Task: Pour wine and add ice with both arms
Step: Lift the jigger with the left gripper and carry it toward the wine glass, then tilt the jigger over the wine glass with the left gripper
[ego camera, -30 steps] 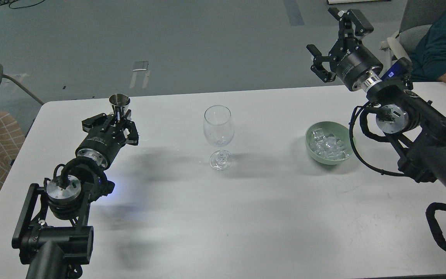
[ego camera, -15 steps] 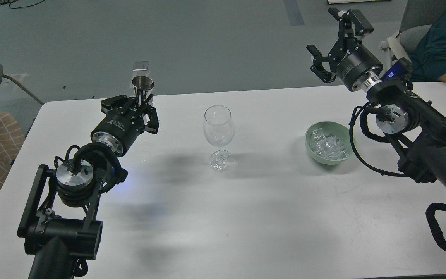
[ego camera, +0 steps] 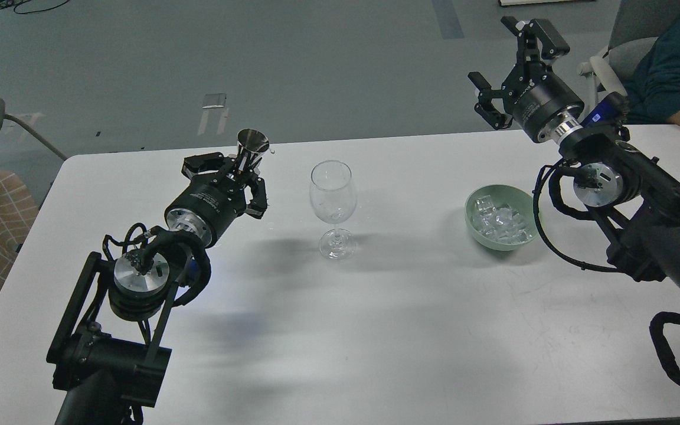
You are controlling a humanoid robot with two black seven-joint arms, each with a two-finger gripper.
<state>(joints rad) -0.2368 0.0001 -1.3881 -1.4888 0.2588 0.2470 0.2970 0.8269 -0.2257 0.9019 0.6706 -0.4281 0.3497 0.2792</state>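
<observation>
While the wine itself is too clear to make out, I judge it sits inside the small steel measuring cup (ego camera: 252,143), which my left end effector (ego camera: 239,171) has clamped by its narrow lower part, mouth up and only slightly tilted so nothing spills early. That cup hangs just left of the wine glass (ego camera: 332,206), near rim height, a placing that suits tipping it rightward into the bowl of the glass. No stream shows, so I take the pour as not yet begun. The glass stands upright on the white tabletop (ego camera: 375,330), between the cup and the green bowl (ego camera: 474,227) holding the ice (ego camera: 502,224). Over the far right edge, beyond the bowl, my right end effector (ego camera: 514,59) hangs spread wide and empty, presumably ready to pick cubes.
</observation>
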